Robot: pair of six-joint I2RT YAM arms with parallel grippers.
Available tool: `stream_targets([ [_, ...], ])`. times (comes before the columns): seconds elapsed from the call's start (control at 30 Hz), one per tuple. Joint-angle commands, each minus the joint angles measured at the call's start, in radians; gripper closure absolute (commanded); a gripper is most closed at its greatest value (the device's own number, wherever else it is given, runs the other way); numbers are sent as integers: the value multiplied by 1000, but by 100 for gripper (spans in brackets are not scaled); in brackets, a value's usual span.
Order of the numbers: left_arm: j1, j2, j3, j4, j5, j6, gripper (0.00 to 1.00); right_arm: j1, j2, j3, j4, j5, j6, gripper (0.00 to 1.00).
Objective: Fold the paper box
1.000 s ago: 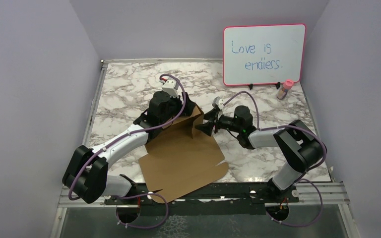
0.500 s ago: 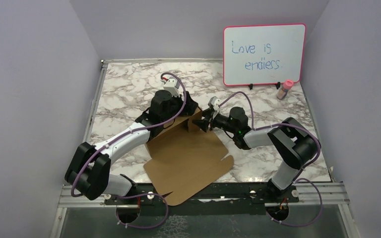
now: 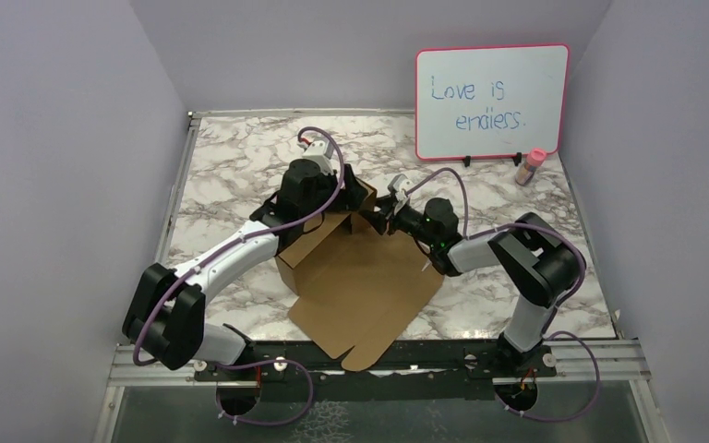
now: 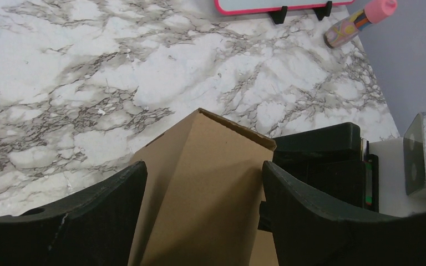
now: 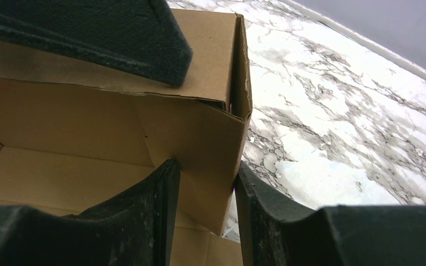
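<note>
The paper box (image 3: 360,286) is a brown cardboard sheet lying on the marble table, with its far wall folded upright. My left gripper (image 3: 332,208) reaches down over that wall. In the left wrist view its jaws (image 4: 204,169) stand wide, open, straddling the doubled-over cardboard (image 4: 216,144). My right gripper (image 3: 374,220) comes in from the right at the wall's right-hand corner. In the right wrist view it (image 5: 205,166) is closing on a short side flap (image 5: 213,144), one pad on either side of it. One left finger (image 5: 116,33) is on each side of the wall.
A pink-framed whiteboard (image 3: 491,100) stands at the back right, with a small pink-capped bottle (image 3: 529,167) beside it. Purple walls enclose the table on three sides. A metal rail (image 3: 425,355) runs along the near edge, and the box's near flap overhangs it.
The box has swung and slid to the right, and its far wall now stands higher. My right gripper moved toward the far side and is closing on the corner flap. The left jaws widened slightly.
</note>
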Motion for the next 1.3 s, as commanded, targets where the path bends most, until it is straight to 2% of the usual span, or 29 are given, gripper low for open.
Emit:
stream_targets([
  [0.0,24,-60,20,-93,-10,14,22,1,38,12,74,14,-5,56],
  [0.23,69,-39,50,-196,15,47,21,1,71,13,90,-56,-7,56],
  [0.47,75,18,94,-200,203,40,22,2,74,3,127,-76,2,58],
  [0.77,75,59,114,-194,371,34,23,0,100,-1,191,-116,27,58],
  [1.03,75,89,126,-187,475,34,24,2,115,-24,278,-129,41,49],
  [1.13,75,90,131,-190,487,35,23,1,116,-39,311,-92,49,51],
  [1.27,78,84,141,-214,460,48,23,2,94,-43,286,-46,51,61],
])
